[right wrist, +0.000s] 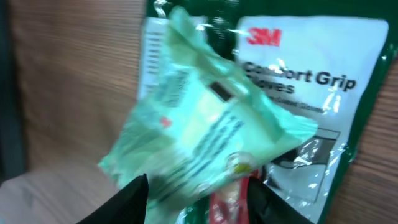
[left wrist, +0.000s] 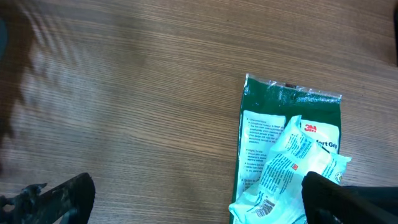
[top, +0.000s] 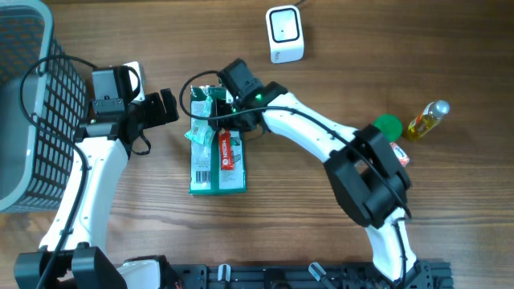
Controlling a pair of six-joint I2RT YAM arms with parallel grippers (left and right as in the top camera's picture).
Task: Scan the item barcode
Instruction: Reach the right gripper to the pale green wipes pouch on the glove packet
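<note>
Table (top: 337, 241): wood-grain, and it carries everything we list here.
Glove pack (top: 210, 183): a dark green 3M pack (left wrist: 255, 102) lying flat at mid-table, its long side running near to far. The right wrist view reads "Comfort Grip" on its white front (right wrist: 323, 81).
Pale packet (top: 201, 134): a crumpled light green wrapper (right wrist: 205, 124) resting on the far end of the glove pack. In the left wrist view we see small print on it and what looks like a barcode at its near corner (left wrist: 292, 162).
Red piece (top: 226, 152): small, red and white, on the glove pack just near of the pale packet. We cannot tell what it is.
Right gripper (top: 215, 111): over the far end of the glove pack. Its jaws stand part-way apart with the pale packet's lower edge between them (right wrist: 198, 193). The picture is blurred, so we cannot tell whether they pinch it.
Left gripper (top: 166, 104): just left of the two packs and apart from them. Its jaws are spread wide over bare table and hold nothing (left wrist: 194, 186).
Scanner (top: 285, 34): a white box at the far side, right of the packs and well apart from them.
Basket (top: 32, 104): grey mesh, at the left edge.
Bottle (top: 426, 120): small, with yellow liquid, lying at the right beside a green round cap (top: 389, 125).
</note>
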